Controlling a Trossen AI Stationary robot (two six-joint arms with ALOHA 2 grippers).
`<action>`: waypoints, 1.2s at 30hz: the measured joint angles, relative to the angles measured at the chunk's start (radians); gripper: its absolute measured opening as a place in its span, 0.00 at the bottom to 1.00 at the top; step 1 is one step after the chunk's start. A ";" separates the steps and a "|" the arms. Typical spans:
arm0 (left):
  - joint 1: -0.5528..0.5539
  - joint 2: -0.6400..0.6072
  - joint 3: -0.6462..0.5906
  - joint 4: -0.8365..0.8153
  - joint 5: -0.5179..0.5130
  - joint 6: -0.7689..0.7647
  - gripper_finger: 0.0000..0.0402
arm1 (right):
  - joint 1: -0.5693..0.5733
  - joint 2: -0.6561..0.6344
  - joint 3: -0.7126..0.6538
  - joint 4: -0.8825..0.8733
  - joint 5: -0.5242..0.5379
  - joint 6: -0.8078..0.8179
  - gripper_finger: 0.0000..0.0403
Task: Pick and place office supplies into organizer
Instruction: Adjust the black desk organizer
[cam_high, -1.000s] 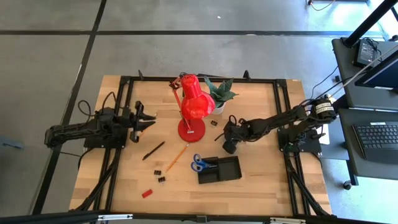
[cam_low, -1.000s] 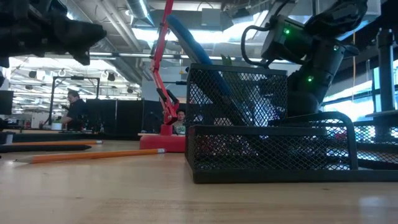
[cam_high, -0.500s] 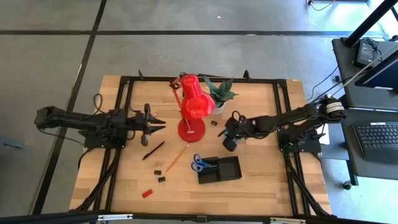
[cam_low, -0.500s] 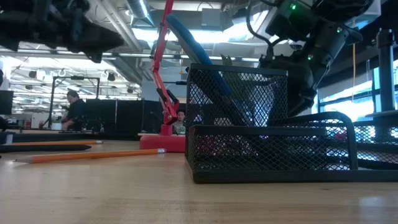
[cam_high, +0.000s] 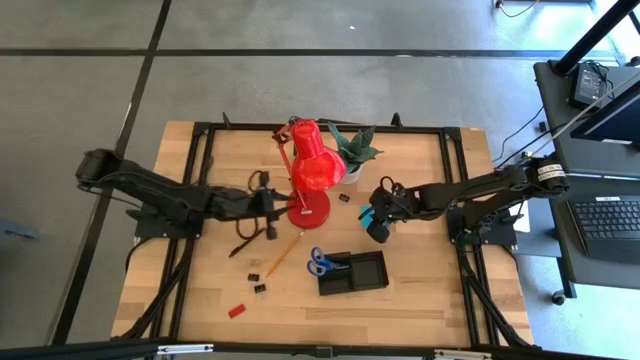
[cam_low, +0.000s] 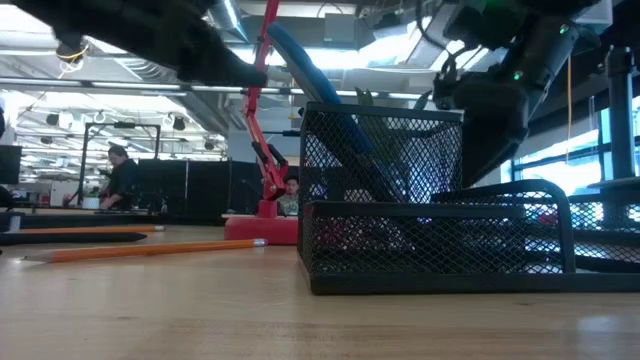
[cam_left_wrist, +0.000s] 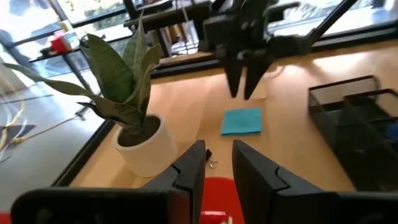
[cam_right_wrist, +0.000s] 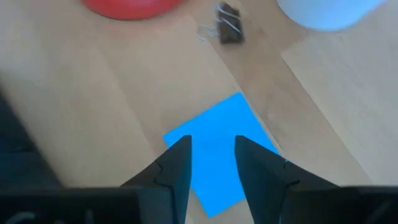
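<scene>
1. The right gripper (cam_high: 372, 214) hangs over the blue note pad (cam_right_wrist: 217, 152), its two fingers (cam_right_wrist: 176, 167) parted with a narrow gap and nothing between them; the wrist view shows the pad flat on the wood below, one corner pointing toward the binder clip (cam_right_wrist: 229, 30) near the white pot.
2. In the left wrist view the same pad (cam_left_wrist: 242, 121) lies under the other arm's downward-pointing fingers, between the potted plant (cam_left_wrist: 127, 112) and the mesh organizer (cam_left_wrist: 354, 124).
3. The left gripper (cam_high: 268, 205) reaches to the red lamp's base (cam_high: 308, 208); its fingers (cam_left_wrist: 189, 171) stand slightly apart and hold nothing.
4. The organizer (cam_high: 354, 272) sits near the table's front edge, its long axis running left to right with a slight tilt.
5. The blue-handled scissors (cam_high: 322, 264) rest at the organizer's left end, handles outward to the left.
6. The orange pencil (cam_high: 285, 252) lies diagonally, running from near the lamp base down toward the front-left.
7. The black pen (cam_high: 247, 242) lies just left of it at a similar slant.
8. Two small black clips (cam_high: 256, 279) sit below the pencil's lower end, and a red block (cam_high: 236, 310) lies near the front-left corner.
</scene>
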 joint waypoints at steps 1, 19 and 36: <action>-0.002 0.029 0.017 -0.001 -0.012 0.000 0.19 | 0.011 -0.016 0.000 -0.001 0.001 -0.009 0.31; -0.001 0.338 0.160 0.116 -0.041 0.023 0.19 | 0.135 -0.224 -0.308 0.433 0.119 -0.050 0.31; -0.061 0.426 0.159 0.125 0.015 -0.147 0.19 | 0.188 -0.062 -0.394 0.675 -0.003 -0.048 0.31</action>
